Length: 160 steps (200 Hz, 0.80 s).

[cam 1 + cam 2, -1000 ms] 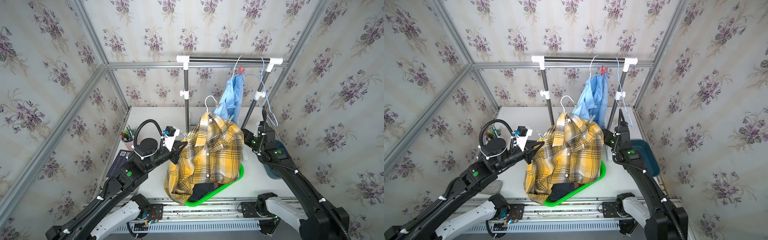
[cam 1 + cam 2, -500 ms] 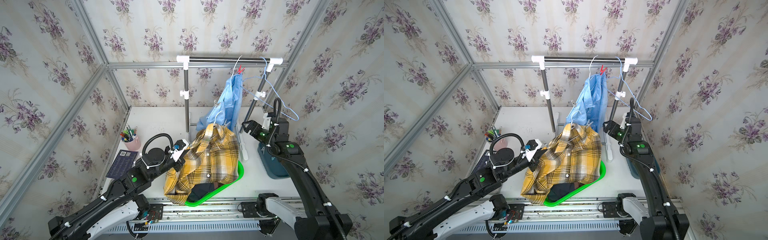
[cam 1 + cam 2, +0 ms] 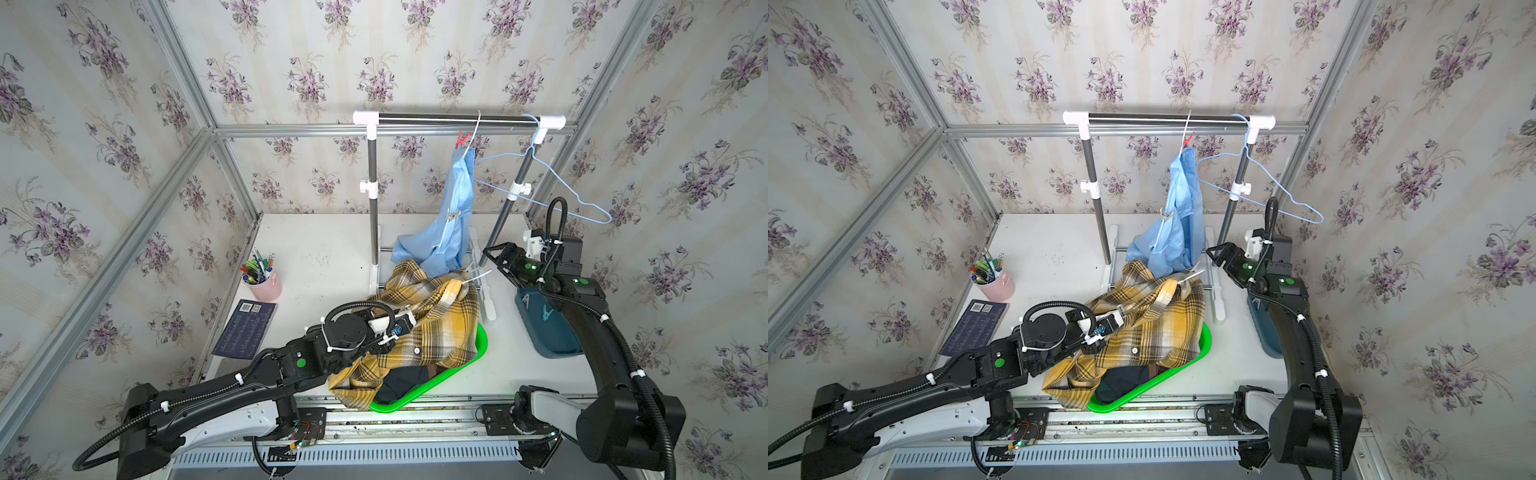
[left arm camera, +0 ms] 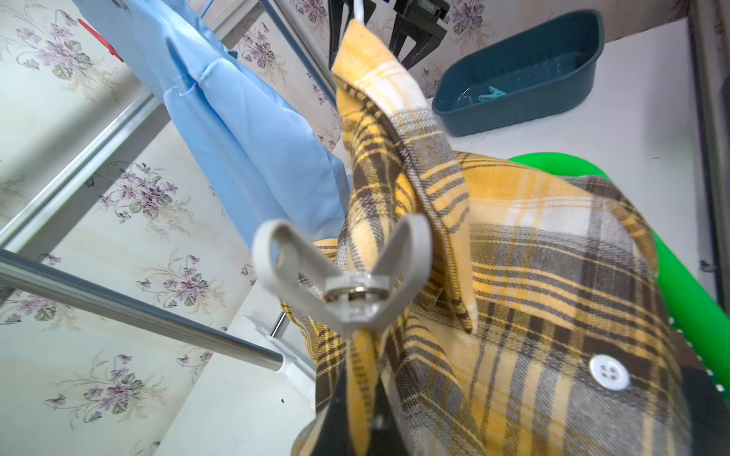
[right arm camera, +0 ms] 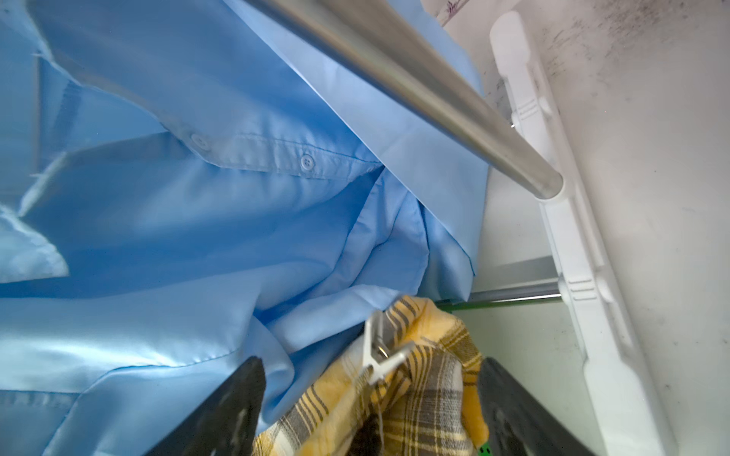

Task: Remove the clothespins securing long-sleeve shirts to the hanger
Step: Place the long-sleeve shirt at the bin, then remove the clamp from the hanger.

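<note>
The yellow-and-brown plaid shirt (image 3: 432,328) lies slumped over the green tray (image 3: 482,345). My left gripper (image 4: 359,410) is shut on a fold of it, just behind a grey clothespin (image 4: 343,284) clipped to that fold. A white clothespin (image 5: 379,351) sits on the shirt's upper end (image 3: 1192,276). My right gripper (image 5: 371,410) stands open just short of it, nothing between its fingers. The light blue shirt (image 3: 453,224) hangs from the rail on a hanger, with a red clothespin (image 3: 461,139) at the top and a grey clothespin (image 3: 453,215) lower down. A dark shirt (image 3: 407,378) lies in the tray.
The rack's rail (image 3: 457,118) and two posts stand at the back. An empty blue wire hanger (image 3: 552,183) hangs at the rail's right end. A dark teal bin (image 3: 548,332) holding clothespins sits under my right arm. A pink pen cup (image 3: 264,286) and dark booklet (image 3: 247,328) lie left.
The plaid shirt has come down from held high to slumped on the tray, with my left arm lowering. My right arm rose a little near the shirt's upper end.
</note>
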{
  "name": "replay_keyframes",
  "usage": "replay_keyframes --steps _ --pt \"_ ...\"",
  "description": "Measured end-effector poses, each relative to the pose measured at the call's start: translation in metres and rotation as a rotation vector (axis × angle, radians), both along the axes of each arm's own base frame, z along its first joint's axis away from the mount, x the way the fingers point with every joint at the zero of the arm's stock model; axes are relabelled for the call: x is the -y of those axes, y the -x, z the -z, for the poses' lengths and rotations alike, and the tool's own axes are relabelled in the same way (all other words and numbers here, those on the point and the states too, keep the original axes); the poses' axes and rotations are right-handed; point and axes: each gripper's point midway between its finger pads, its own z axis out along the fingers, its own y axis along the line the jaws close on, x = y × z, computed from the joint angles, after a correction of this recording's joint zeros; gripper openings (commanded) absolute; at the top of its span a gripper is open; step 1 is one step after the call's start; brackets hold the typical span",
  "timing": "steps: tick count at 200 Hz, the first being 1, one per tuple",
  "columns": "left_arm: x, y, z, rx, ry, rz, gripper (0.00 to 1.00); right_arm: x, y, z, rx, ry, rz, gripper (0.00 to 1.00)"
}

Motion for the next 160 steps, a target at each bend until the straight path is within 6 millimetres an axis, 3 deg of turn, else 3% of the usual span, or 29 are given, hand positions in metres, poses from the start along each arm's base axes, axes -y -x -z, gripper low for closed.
replay_keyframes --steps 49,97,160 --pt "0.007 0.012 0.011 0.070 -0.071 0.036 0.00 -0.011 0.015 0.047 -0.130 -0.077 -0.048 0.79" --pt "0.010 0.020 0.016 0.108 -0.117 0.056 0.00 -0.014 0.013 0.050 -0.128 -0.092 -0.063 0.78" --pt "0.014 0.027 0.022 0.127 -0.150 0.076 0.00 -0.016 0.007 0.061 -0.160 -0.115 -0.076 0.68"
